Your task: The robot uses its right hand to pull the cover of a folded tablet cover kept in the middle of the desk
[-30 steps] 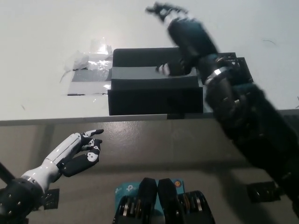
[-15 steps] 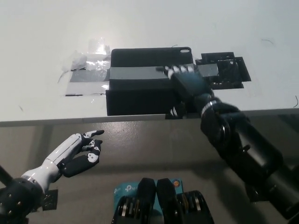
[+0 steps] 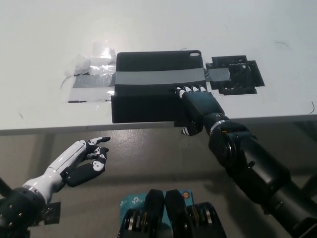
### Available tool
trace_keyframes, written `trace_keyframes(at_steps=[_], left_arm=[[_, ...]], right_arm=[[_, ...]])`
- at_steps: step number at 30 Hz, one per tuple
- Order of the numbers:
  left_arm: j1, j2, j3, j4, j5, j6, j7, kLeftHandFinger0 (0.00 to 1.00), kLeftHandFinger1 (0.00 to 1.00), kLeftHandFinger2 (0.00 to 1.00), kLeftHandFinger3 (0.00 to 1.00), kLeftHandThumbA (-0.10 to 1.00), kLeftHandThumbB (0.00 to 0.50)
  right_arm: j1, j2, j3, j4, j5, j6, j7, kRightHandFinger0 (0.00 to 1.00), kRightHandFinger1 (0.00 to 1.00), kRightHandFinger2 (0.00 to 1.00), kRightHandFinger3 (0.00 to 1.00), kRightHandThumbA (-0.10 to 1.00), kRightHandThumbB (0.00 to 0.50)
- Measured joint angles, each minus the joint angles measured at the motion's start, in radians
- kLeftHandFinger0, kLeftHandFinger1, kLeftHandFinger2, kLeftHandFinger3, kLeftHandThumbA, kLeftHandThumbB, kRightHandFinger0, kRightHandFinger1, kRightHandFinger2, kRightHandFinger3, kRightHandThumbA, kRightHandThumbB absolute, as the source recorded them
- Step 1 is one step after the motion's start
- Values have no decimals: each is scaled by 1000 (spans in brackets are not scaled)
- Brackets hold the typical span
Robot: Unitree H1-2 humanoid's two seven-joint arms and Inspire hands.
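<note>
A black tablet cover (image 3: 148,94) lies folded flat at the near edge of the white desk (image 3: 158,29), crossed by a strip of grey tape (image 3: 158,77). My black right hand (image 3: 198,106) rests palm down on the cover's near right corner, fingers spread flat toward the tape and holding nothing. My white left hand (image 3: 84,161) hangs below the desk edge at the lower left, fingers loosely apart and empty.
Clear and grey tape (image 3: 91,79) sticks to the desk left of the cover. A patch of black tape (image 3: 235,74) lies to the cover's right. The desk's front edge (image 3: 49,130) runs just below the cover.
My right arm has come down from beyond the cover's far right corner and drawn back toward me; the hand now lies on the near right corner. The left hand has not moved.
</note>
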Motion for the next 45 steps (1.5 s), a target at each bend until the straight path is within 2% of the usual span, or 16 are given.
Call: trace_keyframes(at_steps=[1, 3, 7, 9, 10, 13, 19, 22, 25, 27, 28, 33, 36, 41, 43, 45], left_arm=[[0, 0, 0, 0, 1, 0, 0, 818, 851, 971, 1000, 1000, 80], [-1, 0, 0, 0, 2, 0, 0, 827, 864, 989, 1000, 1000, 72], [-1, 0, 1, 0, 3, 0, 0, 848, 870, 998, 1000, 1000, 95], [-1, 0, 1, 1, 3, 0, 0, 849, 868, 997, 1000, 1000, 106], [-2, 0, 1, 1, 3, 0, 0, 856, 875, 1000, 1000, 1000, 115], [-2, 0, 2, 1, 4, 1, 0, 865, 884, 1000, 1000, 1000, 99], [-8, 0, 7, 0, 5, 1, -5, 874, 894, 1000, 1000, 1000, 64], [-17, 0, 8, 0, 5, 1, -9, 861, 887, 1000, 1000, 1000, 69], [-27, 0, 8, 1, 7, 1, -15, 847, 876, 998, 1000, 1000, 51], [-34, 0, 8, 1, 8, 1, -16, 850, 880, 1000, 1000, 1000, 64], [-37, 0, 8, 1, 8, 1, -17, 852, 880, 1000, 1000, 1000, 72], [-40, 0, 11, 3, 11, 1, -21, 847, 874, 1000, 1000, 1000, 76], [-40, 0, 10, 4, 14, 1, -23, 843, 870, 992, 1000, 1000, 71], [-43, 0, 10, 5, 16, 1, -32, 841, 861, 979, 1000, 1000, 87], [-42, 0, 10, 6, 18, 1, -33, 826, 849, 971, 1000, 1000, 84], [-41, 0, 10, 6, 20, 1, -33, 825, 848, 970, 1000, 1000, 85]], right_arm=[[0, -1, 1, -1, -2, -1, 0, 1000, 1000, 948, 1000, 1000, 447], [3, -5, 0, -10, -2, -4, 3, 900, 828, 757, 813, 1000, 374], [19, -21, -20, -66, 5, -6, 11, 514, 575, 559, 580, 909, 356], [27, -27, -31, -96, 10, -12, 16, 362, 454, 473, 538, 915, 371], [34, -30, -32, -113, 12, -16, 21, 229, 328, 405, 520, 893, 360], [80, -41, -35, -179, 18, -23, 37, 112, 219, 359, 507, 864, 338], [134, -67, -77, -298, 23, -16, 50, 120, 252, 405, 535, 875, 299], [152, -66, -89, -309, 27, -15, 51, 258, 354, 483, 579, 895, 271], [166, -63, -99, -316, 31, -16, 51, 222, 325, 474, 600, 878, 269], [183, -59, -110, -329, 34, -15, 51, 418, 496, 629, 708, 933, 241], [193, -58, -117, -339, 35, -15, 51, 364, 449, 591, 673, 923, 241], [301, -48, -130, -396, 69, -14, 83, 375, 457, 587, 621, 911, 225], [407, -35, -138, -427, 98, -13, 100, 246, 356, 494, 559, 895, 230], [481, -25, -183, -513, 130, -1, 113, 271, 385, 516, 588, 986, 218], [492, -22, -195, -557, 139, 4, 118, 287, 401, 548, 627, 908, 206], [506, -20, -198, -608, 145, 8, 125, 231, 349, 499, 616, 856, 194]])
